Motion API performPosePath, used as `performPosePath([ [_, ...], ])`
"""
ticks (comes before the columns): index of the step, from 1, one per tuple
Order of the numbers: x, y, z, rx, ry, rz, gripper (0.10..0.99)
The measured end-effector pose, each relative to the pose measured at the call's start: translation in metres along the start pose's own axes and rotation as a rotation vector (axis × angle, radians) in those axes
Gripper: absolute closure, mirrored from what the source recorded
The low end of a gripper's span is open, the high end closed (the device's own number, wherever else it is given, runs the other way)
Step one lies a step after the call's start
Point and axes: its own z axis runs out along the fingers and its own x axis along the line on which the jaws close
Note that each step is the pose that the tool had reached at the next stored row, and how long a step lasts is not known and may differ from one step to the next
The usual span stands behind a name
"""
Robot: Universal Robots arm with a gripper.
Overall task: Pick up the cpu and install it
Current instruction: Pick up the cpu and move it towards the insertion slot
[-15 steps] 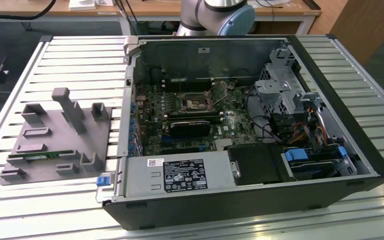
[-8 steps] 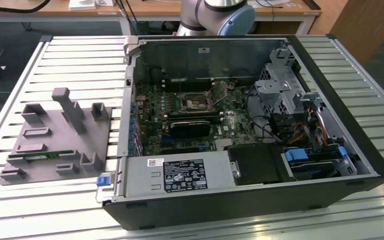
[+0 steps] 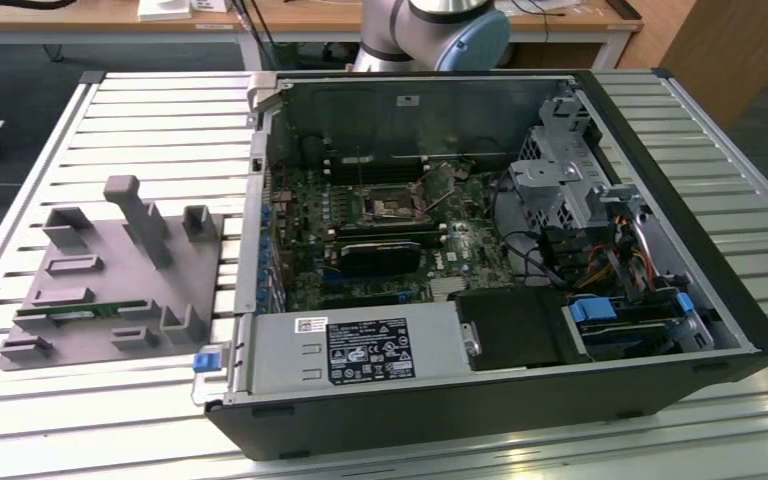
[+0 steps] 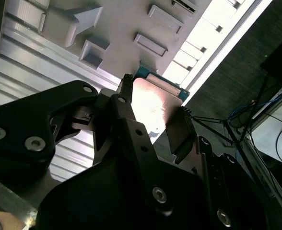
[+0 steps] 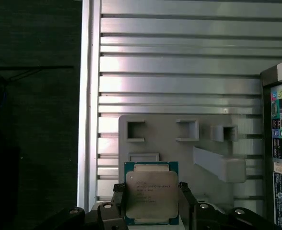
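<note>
My tool (image 5: pixel 152 197) is grasping the cpu (image 5: pixel 150 199). Its two black fingers (image 5: pixel 119 197) press on two opposite edges of the chip. In the first wrist view the silver top of the cpu faces the camera, with the green rim showing around it. In the second wrist view the same chip (image 4: pixel 154 103) sits between the fingers and its metal face shines brightly.

Behind the cpu, in both wrist views, is the grey holder (image 5: pixel 179 153) with its pockets and posts, and the cpu is apart from it. The holder lies on the slatted table (image 3: pixel 157 110), just beside the open case (image 3: pixel 491 400), on the exterior view's left. A green memory stick (image 3: pixel 84 313) rests in one slot of the holder.

Inside the case, the dark socket (image 3: pixel 391 208) is in the middle of the board. The base of my arm (image 3: pixel 431 30) stands behind the case, at the far edge of the table.
</note>
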Motion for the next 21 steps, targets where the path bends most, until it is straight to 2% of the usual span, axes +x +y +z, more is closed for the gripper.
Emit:
performPosePath([
  [21, -0.0006, 0.0077, -0.0305, 0.0, 0.0, 0.001, 0.557],
])
